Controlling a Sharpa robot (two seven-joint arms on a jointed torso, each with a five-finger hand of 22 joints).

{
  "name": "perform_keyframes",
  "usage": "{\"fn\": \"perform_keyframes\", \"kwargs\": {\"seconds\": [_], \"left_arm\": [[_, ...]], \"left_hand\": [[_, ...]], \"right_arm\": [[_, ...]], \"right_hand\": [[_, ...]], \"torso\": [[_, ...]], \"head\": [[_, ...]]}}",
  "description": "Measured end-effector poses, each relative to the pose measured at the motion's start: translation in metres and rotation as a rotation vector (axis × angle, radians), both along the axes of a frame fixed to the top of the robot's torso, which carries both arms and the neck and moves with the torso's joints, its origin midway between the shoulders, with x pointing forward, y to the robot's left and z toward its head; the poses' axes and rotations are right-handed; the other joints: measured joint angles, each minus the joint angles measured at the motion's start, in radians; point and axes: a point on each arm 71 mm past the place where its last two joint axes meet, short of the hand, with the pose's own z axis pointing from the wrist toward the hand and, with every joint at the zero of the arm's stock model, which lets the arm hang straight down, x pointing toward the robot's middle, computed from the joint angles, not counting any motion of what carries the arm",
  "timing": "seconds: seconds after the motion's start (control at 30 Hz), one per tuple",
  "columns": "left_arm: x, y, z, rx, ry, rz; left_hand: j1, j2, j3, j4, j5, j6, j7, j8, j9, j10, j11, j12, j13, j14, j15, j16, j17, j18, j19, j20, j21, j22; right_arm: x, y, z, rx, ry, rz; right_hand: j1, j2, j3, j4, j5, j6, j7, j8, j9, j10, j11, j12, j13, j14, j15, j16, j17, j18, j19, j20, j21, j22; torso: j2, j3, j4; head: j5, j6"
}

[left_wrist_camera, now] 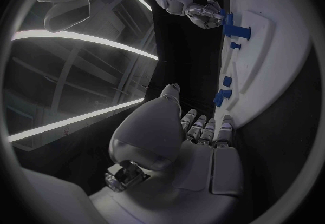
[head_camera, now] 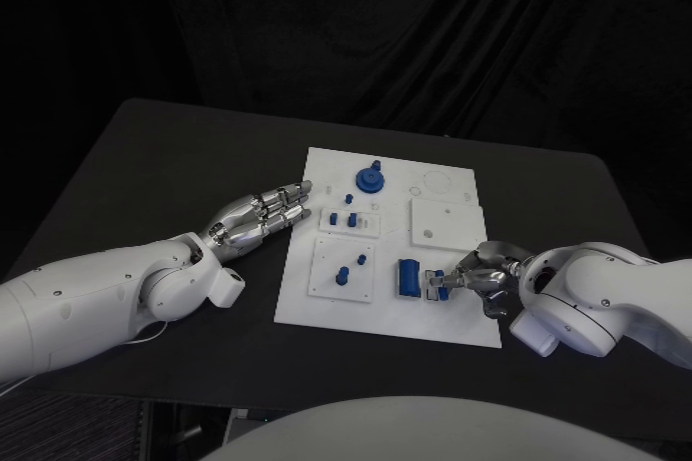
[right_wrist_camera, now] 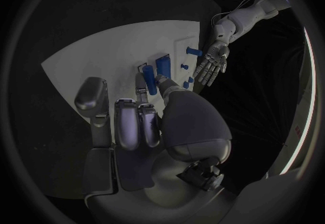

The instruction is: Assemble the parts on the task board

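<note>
The white task board (head_camera: 450,221) lies mid-table. My right hand (head_camera: 486,274) is at its near right part, and its fingertips pinch a small blue part (head_camera: 437,285) right beside a larger blue block (head_camera: 410,278) standing in the board. In the right wrist view the pinched blue part (right_wrist_camera: 149,80) sits between thumb and fingers next to the block (right_wrist_camera: 163,65). My left hand (head_camera: 268,214) hovers open above the table, fingers stretched out just off the board's left edge, holding nothing. In the left wrist view that left hand (left_wrist_camera: 203,133) points along the board (left_wrist_camera: 271,67).
A round blue knob (head_camera: 371,179) stands at the board's far side. Small blue pegs (head_camera: 345,219) sit in a raised square near the left edge, and another blue piece (head_camera: 342,276) in the near-left square. Bare black table (head_camera: 173,161) surrounds the board.
</note>
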Motion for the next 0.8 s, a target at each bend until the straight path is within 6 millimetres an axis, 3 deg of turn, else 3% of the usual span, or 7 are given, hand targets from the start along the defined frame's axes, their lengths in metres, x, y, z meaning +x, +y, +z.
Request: {"fn": "perform_keyframes", "kwargs": {"seconds": [0.8], "left_arm": [[-0.001,0.001,0.000,0.000,0.003,-0.001]], "left_hand": [[0.000,0.000,0.000,0.000,0.000,0.000,0.000,0.000,0.000,0.000,0.000,0.000,0.000,0.000,0.000,0.000,0.000,0.000,0.000,0.000,0.000,0.000]], "right_arm": [[0.015,0.002,-0.006,-0.039,-0.013,0.013]], "right_hand": [[-0.008,0.008,-0.011,0.011,0.000,-0.002,0.002,0.005,-0.003,0.000,0.000,0.000,0.000,0.000,0.000,0.000,0.000,0.000,0.000,0.000,0.000,0.000]], "torso": [[0.000,-0.0004,0.0008]], "head": [[0.000,0.000]]}}
